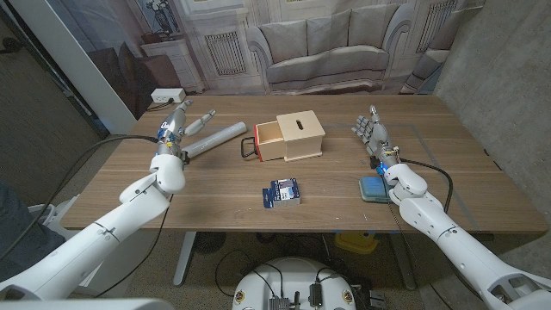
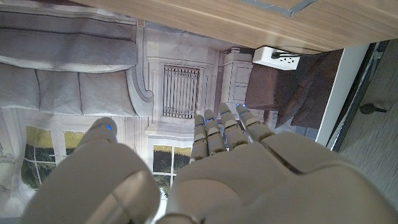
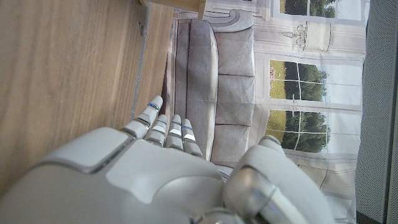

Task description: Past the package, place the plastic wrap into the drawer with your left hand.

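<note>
The empty left hand point(image 1: 175, 127), fingers extended, is raised well above the table and the plastic wrap roll point(image 1: 215, 139), left of the open wooden drawer box point(image 1: 288, 138), ready to grasp.

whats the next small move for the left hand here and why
Probably turn and lower the open left hand toward the plastic wrap. The hand is in the air, well above the roll, holding nothing, fingers extended. The roll lies on the table beside the wooden box, whose drawer is pulled open toward it, so a grip seems to come before any carrying.
</note>
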